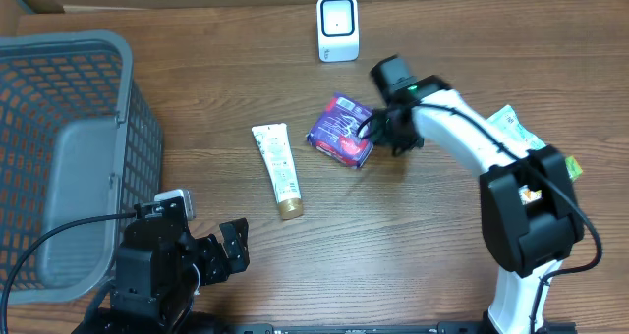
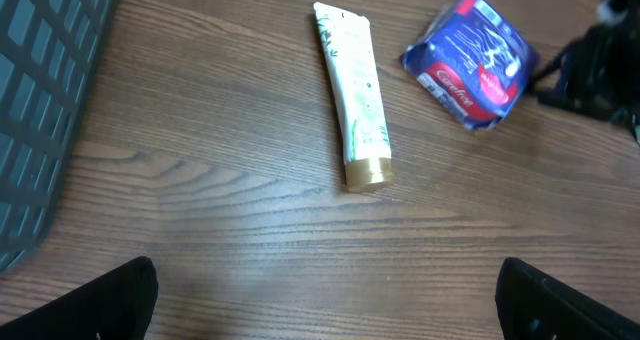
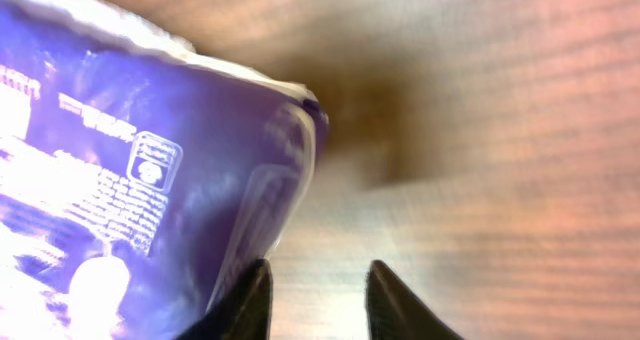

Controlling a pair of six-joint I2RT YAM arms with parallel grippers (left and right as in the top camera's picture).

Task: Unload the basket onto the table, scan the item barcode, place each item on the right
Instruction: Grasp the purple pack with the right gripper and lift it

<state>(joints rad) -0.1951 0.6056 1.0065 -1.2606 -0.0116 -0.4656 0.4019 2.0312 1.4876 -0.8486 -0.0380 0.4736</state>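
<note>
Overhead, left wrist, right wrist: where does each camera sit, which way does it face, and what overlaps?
Overhead: above the table, looking straight down at basket, scanner, tube and purple packet; left arm and right arm show.
Left wrist: on the left arm, looking obliquely forward at tube and packet; left end effector fingertips in bottom corners.
Right wrist: close above the table beside the packet; right end effector fingers at bottom edge.
Shared: all three see the packet.
</note>
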